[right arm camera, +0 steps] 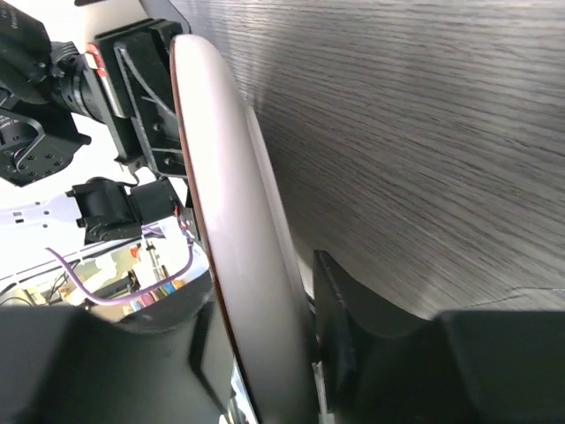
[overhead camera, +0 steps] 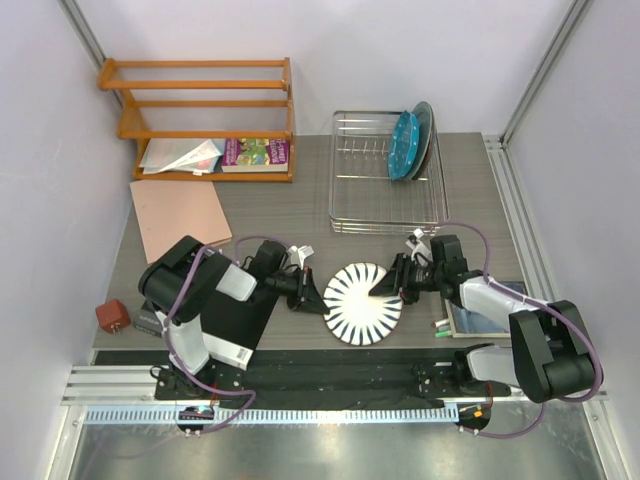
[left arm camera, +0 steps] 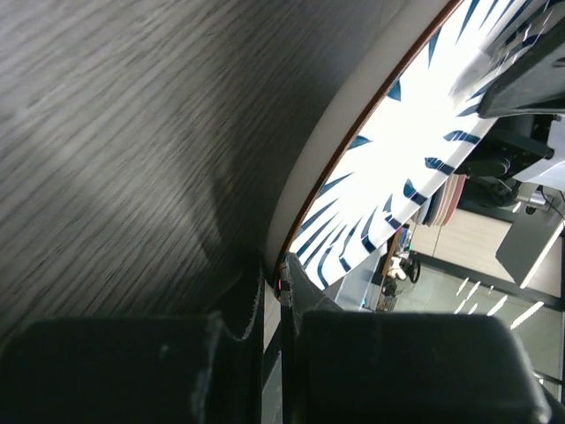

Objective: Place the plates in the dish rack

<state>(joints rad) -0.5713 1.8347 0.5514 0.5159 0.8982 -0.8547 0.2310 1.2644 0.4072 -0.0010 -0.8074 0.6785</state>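
A white plate with black radial stripes (overhead camera: 362, 303) (left arm camera: 415, 132) (right arm camera: 229, 221) is held just above the near table between both arms. My left gripper (overhead camera: 320, 299) (left arm camera: 281, 287) is shut on its left rim. My right gripper (overhead camera: 398, 286) (right arm camera: 265, 340) straddles the right rim, one finger (right arm camera: 353, 309) against the pale underside and the other on the striped face, not yet shut on it. The silver wire dish rack (overhead camera: 388, 228) stands at the back. A bright blue dotted plate (overhead camera: 404, 147) and a darker teal one (overhead camera: 425, 125) stand upright at its right end.
An orange wooden shelf (overhead camera: 200, 100) with books (overhead camera: 256, 152) stands at the back left, and a pink board (overhead camera: 180, 218) lies in front of it. A red block (overhead camera: 112, 315) sits at the near left edge. A flat tablet-like item (overhead camera: 480, 318) lies under the right arm.
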